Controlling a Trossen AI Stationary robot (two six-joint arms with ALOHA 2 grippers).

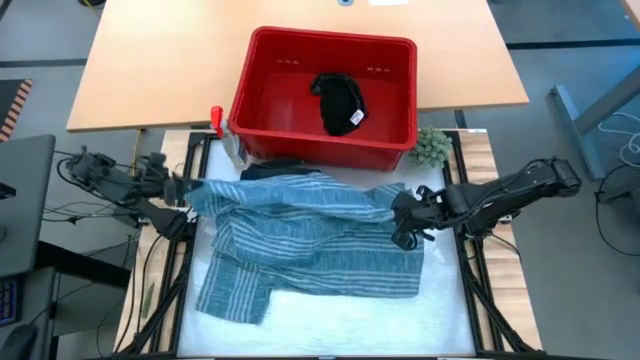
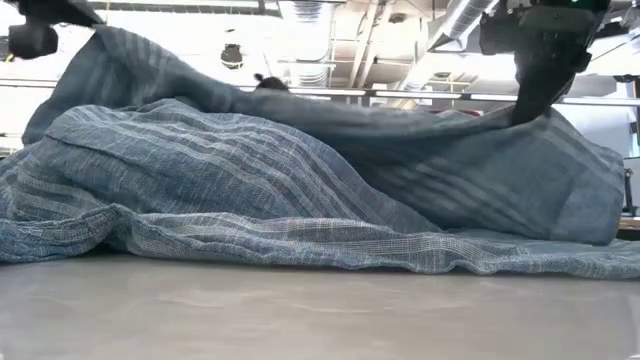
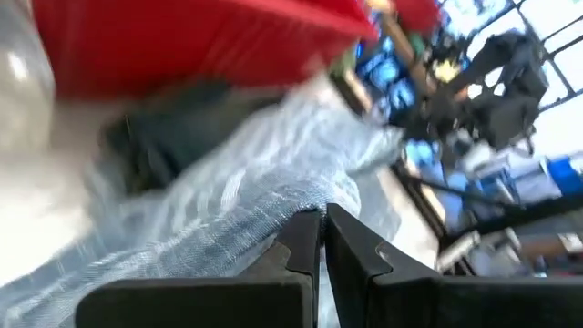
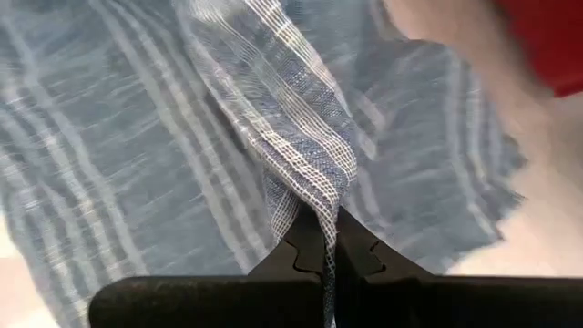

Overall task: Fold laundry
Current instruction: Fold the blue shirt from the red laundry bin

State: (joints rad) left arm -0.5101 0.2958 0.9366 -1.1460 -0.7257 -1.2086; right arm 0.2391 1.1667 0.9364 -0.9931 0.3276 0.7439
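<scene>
A grey-blue striped garment (image 1: 300, 245) lies spread across the middle of the white bench (image 1: 340, 320), seen from above. Its upper edge is lifted and stretched between the two arms, while its lower part, with a sleeve trailing toward 7 o'clock, rests flat on the bench. From the low camera the striped cloth (image 2: 300, 180) rises in a long fold, highest at the left end.

The left hand (image 1: 183, 190), at 9 o'clock of the garment, is pressed together, pinching the cloth's upper left corner; its wrist camera shows the fingers (image 3: 301, 246) closed on the striped edge (image 3: 255, 191). The right hand (image 1: 405, 212), at 3 o'clock, is likewise pressed together on a gathered pleat of the cloth (image 4: 310, 173), which runs down between its fingers (image 4: 360, 251).

A dark garment (image 1: 280, 168) peeks out just beyond the striped one's upper edge, at 12 o'clock. Behind it stands a red basket (image 1: 262, 110) holding a black garment (image 1: 338, 100) with a white tag (image 1: 356, 118). A small green fuzzy ball (image 1: 432, 146) sits just beside the basket's right corner, at 2 o'clock.
</scene>
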